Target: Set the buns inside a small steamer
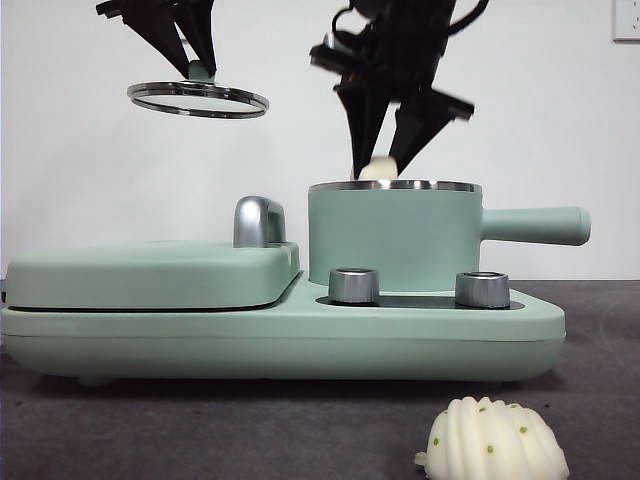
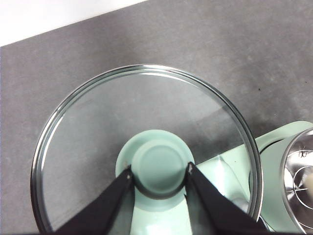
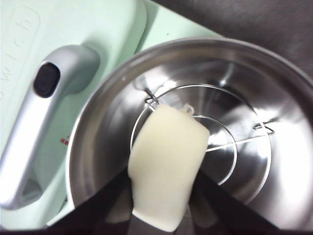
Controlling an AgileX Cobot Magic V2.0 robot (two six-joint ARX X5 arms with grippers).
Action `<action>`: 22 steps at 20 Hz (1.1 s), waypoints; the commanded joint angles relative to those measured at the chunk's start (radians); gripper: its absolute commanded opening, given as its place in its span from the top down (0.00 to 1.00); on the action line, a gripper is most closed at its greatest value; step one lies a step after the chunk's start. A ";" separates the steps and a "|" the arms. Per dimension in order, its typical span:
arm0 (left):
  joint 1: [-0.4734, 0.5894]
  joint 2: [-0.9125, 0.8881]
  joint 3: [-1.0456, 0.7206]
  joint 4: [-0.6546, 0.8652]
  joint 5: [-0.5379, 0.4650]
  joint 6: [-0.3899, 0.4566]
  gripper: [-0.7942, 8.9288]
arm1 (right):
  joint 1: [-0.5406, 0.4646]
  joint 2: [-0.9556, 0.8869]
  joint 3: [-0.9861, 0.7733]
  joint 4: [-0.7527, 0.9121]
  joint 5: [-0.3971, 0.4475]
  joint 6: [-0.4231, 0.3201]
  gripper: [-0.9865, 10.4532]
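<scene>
The mint-green small steamer [image 1: 393, 238] stands uncovered on its base, handle pointing right. My right gripper [image 1: 386, 160] hangs just above its steel rim [image 3: 93, 112], shut on the smooth cream bun [image 3: 166, 169], which pokes out just above the rim [image 1: 378, 170]. A wire rack [image 3: 230, 142] lies inside the pot. High at the left, my left gripper [image 1: 200, 68] is shut on the green knob [image 2: 159, 169] of the glass lid [image 1: 198, 99], held in the air. The ridged white bun [image 1: 495, 440] with green specks lies on the table in front.
The flat mint-green griddle [image 1: 150, 275] with a silver latch handle [image 1: 258, 220] sits left of the pot on the same base. Two silver dials [image 1: 353, 285] face front. Dark grey table [image 1: 250, 430] lies in front of the appliance.
</scene>
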 commanded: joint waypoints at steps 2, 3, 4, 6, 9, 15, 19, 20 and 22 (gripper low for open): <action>-0.003 0.006 0.037 0.019 0.003 -0.008 0.91 | 0.003 0.062 0.031 0.008 -0.006 -0.024 0.78; -0.003 0.006 0.037 0.019 0.003 -0.008 0.91 | 0.003 0.075 0.031 0.010 -0.011 -0.031 0.78; -0.003 0.006 0.037 0.019 0.003 -0.008 0.91 | 0.003 0.084 0.031 0.010 -0.024 -0.034 0.78; -0.003 0.006 0.037 0.018 0.003 -0.008 0.91 | 0.003 0.100 0.031 0.011 -0.025 -0.034 0.78; -0.001 0.006 0.037 0.018 0.003 -0.008 0.91 | 0.002 0.106 0.030 0.002 -0.026 -0.034 0.68; 0.001 0.006 0.037 0.019 0.003 -0.008 0.91 | 0.002 0.105 0.041 0.014 -0.027 -0.034 0.54; 0.001 0.006 0.037 0.019 0.003 -0.009 0.91 | 0.000 0.105 0.180 -0.081 -0.024 -0.035 0.54; 0.001 0.006 0.037 0.018 0.003 -0.012 0.91 | 0.000 0.105 0.232 -0.130 -0.024 -0.037 0.54; 0.001 0.006 0.037 0.018 0.003 -0.017 0.91 | 0.000 0.076 0.280 -0.140 -0.027 -0.026 0.54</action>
